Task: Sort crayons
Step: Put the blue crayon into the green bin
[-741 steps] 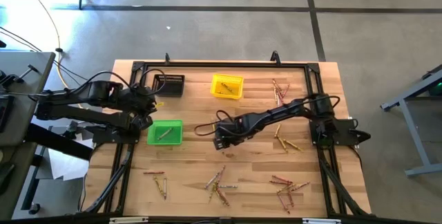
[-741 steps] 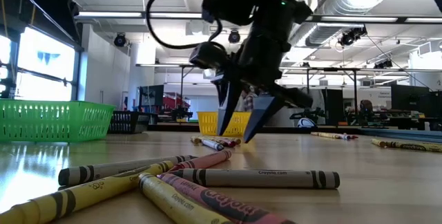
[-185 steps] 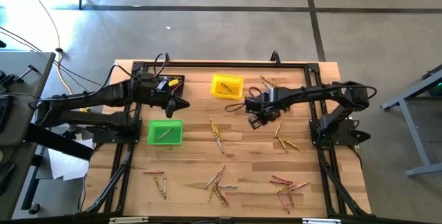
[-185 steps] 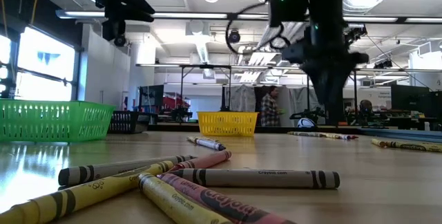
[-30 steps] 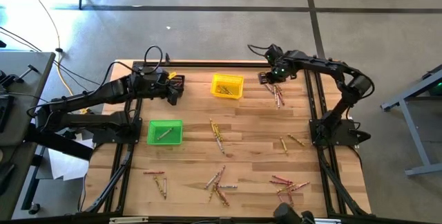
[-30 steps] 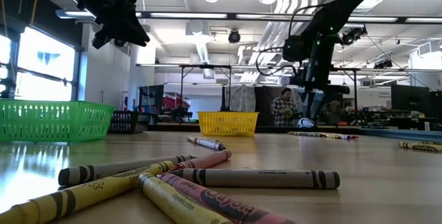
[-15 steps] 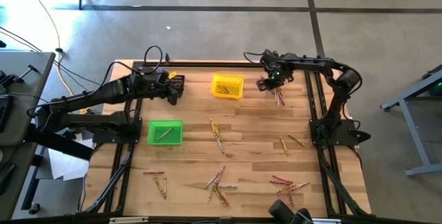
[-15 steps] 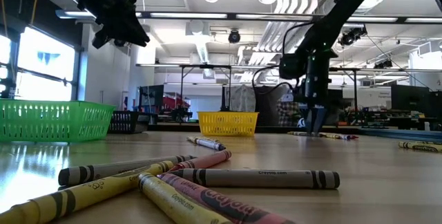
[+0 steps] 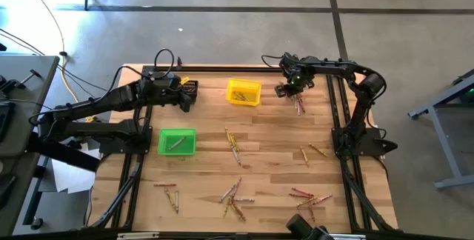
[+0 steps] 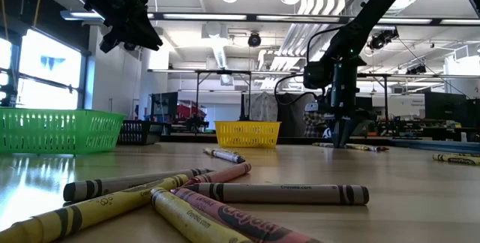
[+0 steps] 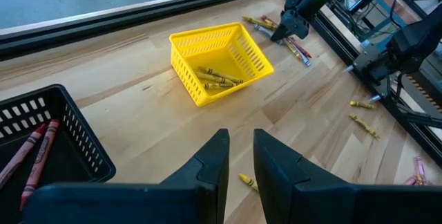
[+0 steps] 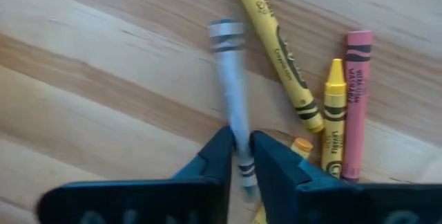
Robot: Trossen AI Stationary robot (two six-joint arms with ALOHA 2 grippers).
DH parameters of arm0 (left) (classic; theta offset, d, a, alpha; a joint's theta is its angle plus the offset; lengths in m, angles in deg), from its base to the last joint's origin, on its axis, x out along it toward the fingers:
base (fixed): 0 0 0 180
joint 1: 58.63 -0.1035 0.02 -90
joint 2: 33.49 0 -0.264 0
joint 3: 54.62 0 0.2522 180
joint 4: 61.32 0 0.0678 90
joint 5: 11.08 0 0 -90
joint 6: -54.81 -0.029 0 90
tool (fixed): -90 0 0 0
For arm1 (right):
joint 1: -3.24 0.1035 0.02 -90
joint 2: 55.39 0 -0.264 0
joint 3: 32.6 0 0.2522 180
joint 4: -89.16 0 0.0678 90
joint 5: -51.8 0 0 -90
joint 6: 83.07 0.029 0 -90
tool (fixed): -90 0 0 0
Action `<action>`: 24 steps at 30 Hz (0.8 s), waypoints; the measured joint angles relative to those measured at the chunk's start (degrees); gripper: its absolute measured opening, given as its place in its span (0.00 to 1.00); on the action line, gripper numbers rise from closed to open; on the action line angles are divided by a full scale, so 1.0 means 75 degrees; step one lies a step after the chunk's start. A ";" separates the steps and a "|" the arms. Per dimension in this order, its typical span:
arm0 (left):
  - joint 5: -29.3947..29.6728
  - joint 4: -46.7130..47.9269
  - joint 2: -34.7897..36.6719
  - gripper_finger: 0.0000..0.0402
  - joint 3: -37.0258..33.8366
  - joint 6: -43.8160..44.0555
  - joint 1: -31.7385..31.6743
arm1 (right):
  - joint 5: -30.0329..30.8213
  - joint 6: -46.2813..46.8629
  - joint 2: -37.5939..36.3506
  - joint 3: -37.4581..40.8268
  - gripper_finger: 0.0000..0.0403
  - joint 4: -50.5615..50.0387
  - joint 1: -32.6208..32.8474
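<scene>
Crayons lie in loose groups on the wooden table: at the far right (image 9: 298, 105), in the middle (image 9: 234, 144) and along the near side (image 9: 233, 195). My right gripper (image 9: 286, 90) points down at the far-right group, shut on a grey crayon (image 12: 231, 79). Beside that crayon lie yellow crayons (image 12: 276, 51) and a red one (image 12: 356, 99). My left gripper (image 9: 185, 99) hovers above the table by the black bin (image 11: 48, 141). Its fingers (image 11: 238, 155) stand a narrow gap apart with nothing between them. My right gripper pinches the grey crayon near one end (image 12: 239, 141) between its two fingers. They come from above, pointing down, and lie across it. The crayon's other end (image 12: 226, 30) sticks out past the fingers at table level. Whether it is lifted clear I cannot tell.
The yellow bin (image 9: 244, 92) with yellow crayons stands far centre. The black bin holds red crayons. The green bin (image 9: 177, 141) stands left of centre. A black frame (image 9: 333, 99) runs along the table's edges. One yellow crayon (image 11: 247, 180) lies below my left gripper.
My right gripper has moved toward the table's right and far edge and come down onto the far-right crayon group, its fingertips now at table level.
</scene>
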 joint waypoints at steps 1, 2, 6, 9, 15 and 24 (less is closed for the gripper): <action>0.0000 0.0000 0.0000 0.13 0.0000 0.0000 -0.0003 | -0.0094 -0.0009 0.0003 0.0001 0.06 0.0008 -0.0001; 0.0000 0.0000 0.0000 0.13 0.0000 0.0005 -0.0001 | -0.0194 -0.0031 0.0003 0.0004 0.04 0.0016 -0.0001; 0.0000 -0.0001 0.0000 0.13 0.0000 0.0028 -0.0001 | -0.0857 -0.0019 0.0017 0.0009 0.04 0.0052 0.0019; 0.0000 0.0000 0.0000 0.13 0.0000 0.0152 0.0000 | -0.1390 -0.0005 -0.0116 0.0046 0.04 0.0064 0.0012; 0.0001 -0.0143 0.0000 0.13 0.0000 0.0068 -0.0003 | -0.1584 0.0094 -0.1001 -0.0135 0.02 0.0256 0.0065; 0.0271 -0.2438 -0.0199 0.13 0.0000 -0.0599 0.0003 | -0.1475 0.0913 -0.2917 -0.0342 0.02 0.1957 0.0886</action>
